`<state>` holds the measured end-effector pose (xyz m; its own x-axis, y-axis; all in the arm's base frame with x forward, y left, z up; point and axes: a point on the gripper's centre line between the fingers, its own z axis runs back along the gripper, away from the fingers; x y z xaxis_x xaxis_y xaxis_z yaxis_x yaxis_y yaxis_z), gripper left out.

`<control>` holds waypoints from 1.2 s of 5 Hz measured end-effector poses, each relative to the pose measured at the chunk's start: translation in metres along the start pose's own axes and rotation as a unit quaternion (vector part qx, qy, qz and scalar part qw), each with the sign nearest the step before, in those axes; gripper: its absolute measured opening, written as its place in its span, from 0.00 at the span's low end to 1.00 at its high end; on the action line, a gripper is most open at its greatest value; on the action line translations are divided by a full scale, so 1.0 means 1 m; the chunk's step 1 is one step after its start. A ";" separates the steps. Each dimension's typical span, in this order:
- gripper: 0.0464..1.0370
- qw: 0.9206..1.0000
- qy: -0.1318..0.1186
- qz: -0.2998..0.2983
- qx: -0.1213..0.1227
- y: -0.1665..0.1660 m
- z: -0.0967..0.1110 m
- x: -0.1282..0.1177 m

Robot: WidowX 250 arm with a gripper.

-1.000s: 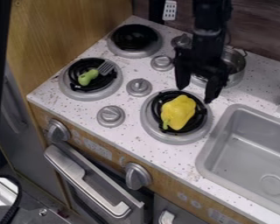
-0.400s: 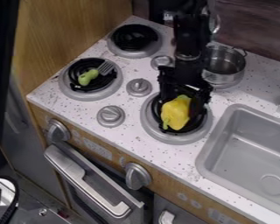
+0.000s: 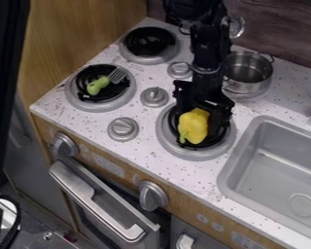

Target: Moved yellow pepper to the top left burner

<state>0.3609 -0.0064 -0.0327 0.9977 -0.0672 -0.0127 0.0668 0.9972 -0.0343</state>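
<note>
Lowered since the earlier frame, our gripper [image 3: 199, 119] surrounds the yellow pepper [image 3: 194, 127] on the burner [image 3: 189, 154] nearest the sink [image 3: 275, 168], by the counter's [image 3: 151, 155] front edge. Grip: we cannot tell; we should secure it before lifting.

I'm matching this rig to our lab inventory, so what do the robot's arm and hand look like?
The arm is black, with a bulky, rounded upper part, then a slimmer, blocky stretch crossed by a thin greyish band near the wrist. The hand is black too, angular and wider than the wrist above it. I can't make out any cables or markings on either.
</note>
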 end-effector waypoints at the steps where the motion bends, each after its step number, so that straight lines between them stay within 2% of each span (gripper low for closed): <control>1: 0.76 1.000 -0.014 -0.019 0.005 0.002 0.007 0.010; 2: 0.76 0.998 -0.044 -0.024 0.028 0.017 0.031 0.036; 3: 0.76 0.998 -0.055 -0.001 0.040 0.053 0.042 0.063; 4: 0.76 0.998 -0.034 0.038 0.040 0.094 0.027 0.068; 5: 0.76 0.996 -0.039 0.071 0.042 0.125 0.023 0.068; 6: 0.76 0.993 -0.059 0.090 0.053 0.148 0.024 0.074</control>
<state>0.4451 0.1373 -0.0146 0.9881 0.1101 0.1075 -0.1174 0.9910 0.0641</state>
